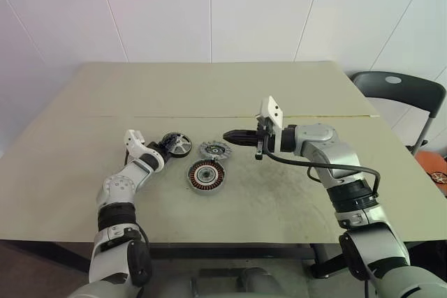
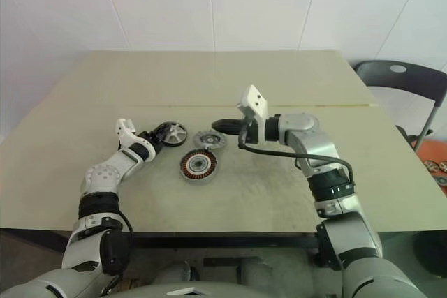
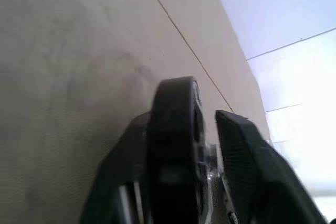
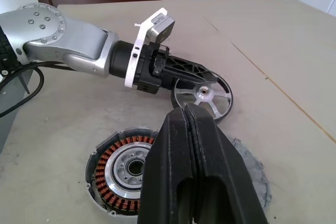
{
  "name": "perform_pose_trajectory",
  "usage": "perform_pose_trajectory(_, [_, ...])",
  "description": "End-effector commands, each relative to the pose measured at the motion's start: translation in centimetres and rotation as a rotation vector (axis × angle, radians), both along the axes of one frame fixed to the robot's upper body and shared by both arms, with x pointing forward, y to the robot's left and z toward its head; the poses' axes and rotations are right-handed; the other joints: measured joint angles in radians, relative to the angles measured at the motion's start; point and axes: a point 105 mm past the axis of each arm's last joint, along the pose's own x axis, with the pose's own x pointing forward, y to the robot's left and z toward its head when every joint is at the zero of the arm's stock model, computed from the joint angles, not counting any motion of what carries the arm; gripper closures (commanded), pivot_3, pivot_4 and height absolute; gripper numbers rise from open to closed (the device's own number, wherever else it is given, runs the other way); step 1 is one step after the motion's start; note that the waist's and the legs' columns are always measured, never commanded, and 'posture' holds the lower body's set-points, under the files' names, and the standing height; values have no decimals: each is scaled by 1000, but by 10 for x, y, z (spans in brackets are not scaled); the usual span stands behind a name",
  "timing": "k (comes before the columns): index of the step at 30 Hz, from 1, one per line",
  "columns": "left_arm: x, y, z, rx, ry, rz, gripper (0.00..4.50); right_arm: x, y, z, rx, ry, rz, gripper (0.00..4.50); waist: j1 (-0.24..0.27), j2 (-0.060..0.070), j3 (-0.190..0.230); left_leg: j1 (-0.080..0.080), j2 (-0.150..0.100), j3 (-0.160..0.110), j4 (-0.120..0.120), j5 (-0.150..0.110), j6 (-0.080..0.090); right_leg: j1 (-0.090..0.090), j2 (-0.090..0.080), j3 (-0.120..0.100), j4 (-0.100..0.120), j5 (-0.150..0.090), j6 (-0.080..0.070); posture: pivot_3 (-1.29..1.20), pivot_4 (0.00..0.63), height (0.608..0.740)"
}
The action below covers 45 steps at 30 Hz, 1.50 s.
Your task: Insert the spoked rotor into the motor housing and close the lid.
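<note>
Left gripper (image 1: 167, 146) around spoked rotor (image 1: 179, 144)

Silver-grey arms with black joints, black-fingered end effectors, white wrist cameras, black cable.

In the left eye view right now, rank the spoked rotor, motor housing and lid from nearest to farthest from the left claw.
1. Spoked rotor: at the left claw, rim between its fingers.
2. Motor housing: right of the claw, nearer the robot.
3. Lid: beyond the rotor, farther right.
</note>
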Motion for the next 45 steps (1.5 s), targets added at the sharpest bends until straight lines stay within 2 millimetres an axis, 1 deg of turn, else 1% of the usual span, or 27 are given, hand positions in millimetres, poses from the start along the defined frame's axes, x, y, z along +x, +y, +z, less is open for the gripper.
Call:
perform_pose_trajectory(1, [-1,5,8,-32,-29,9,3643,2,-3,12,19,-53,-10,4500,0,0,0,0,0,0,0,0,0,0,0,0,0,0,0,0,0,740])
perform_pose_trajectory(2, [-3,4,8,-45,-34,2,3902,2,-4,13,19,-53,-13,4500,-2,0,0,0,0,0,0,0,0,1,0,0,0,0,0,0,0,740])
perform_pose_trajectory(3, [-6,2,11,-66,-50,-17,4016,3,-6,13,20,-51,-16,4500,-3,0,0,1,0,1,0,0,0,2,0,1,0,0,0,0,0,740])
perform_pose_trajectory(4, [-8,1,15,-85,-71,-30,4021,3,-7,14,24,-47,-18,4500,-4,0,0,2,0,1,0,0,0,2,0,1,0,0,0,0,0,740])
perform_pose_trajectory(6, [-13,1,31,-175,-153,-35,4021,2,-11,17,58,-14,-16,4500,-2,0,0,2,0,1,0,0,0,1,0,1,0,0,0,0,0,740])
perform_pose_trajectory(8, [-19,3,46,-233,-226,-35,4021,-1,-18,21,125,60,-9,4500,-1,0,0,1,1,1,0,0,0,1,0,1,0,0,0,0,0,740])
perform_pose_trajectory(9, [-23,5,52,-264,-254,-36,4021,-3,-22,19,143,104,-4,4500,0,0,0,1,1,1,0,0,0,1,0,1,0,0,0,0,0,740])
perform_pose_trajectory(12, [-36,1,65,-324,-318,-86,4021,-18,-36,-1,100,216,34,4500,5,-1,0,1,0,0,0,0,0,2,-1,1,-1,0,0,0,0,740])
perform_pose_trajectory(15, [-49,-13,73,-366,-343,-167,4021,-35,-45,-21,36,304,68,4500,7,-1,0,0,0,1,0,0,0,1,-2,1,-2,0,0,0,0,740])
perform_pose_trajectory(17, [-55,-26,70,-391,-315,-221,4021,-40,-48,-36,-23,323,54,4500,4,-1,0,0,0,1,0,0,0,1,-1,1,-2,0,0,0,0,740])
perform_pose_trajectory(19, [-60,-43,62,-403,-272,-284,4021,-40,-48,-43,-39,328,36,4500,1,-1,0,0,0,1,1,0,0,1,0,1,-2,0,0,0,0,740])
perform_pose_trajectory(20, [-64,-53,56,-410,-241,-322,4021,-38,-47,-44,-36,326,26,4500,0,-1,0,1,-1,1,1,0,0,2,0,1,-1,0,0,0,0,740])
perform_pose_trajectory(22, [-68,-67,47,-421,-195,-370,4021,-37,-45,-44,-25,326,19,4500,-2,-1,0,3,-1,1,1,0,0,3,0,2,-1,0,0,0,0,740])
perform_pose_trajectory(26, [-70,-80,41,-450,-157,-408,4021,-36,-43,-44,-21,318,12,4500,-1,-1,0,3,-1,2,1,0,0,3,1,2,-1,0,0,0,0,740])
perform_pose_trajectory(33, [-82,-80,30,-472,-110,-404,4021,-35,-46,-45,-21,312,-9,4500,-1,-1,0,3,-1,2,1,0,0,2,1,3,-2,0,0,0,0,740])
perform_pose_trajectory(39, [-92,-71,28,-470,-101,-375,4021,-33,-46,-46,-20,317,-13,4500,-3,-1,1,3,-1,3,0,0,0,2,1,4,-2,0,0,0,0,740])
perform_pose_trajectory(45, [-96,-65,25,-466,-88,-348,4021,-31,-46,-48,-28,317,-16,4500,-3,-1,1,3,-1,3,0,0,0,2,1,4,-2,0,0,0,0,740])
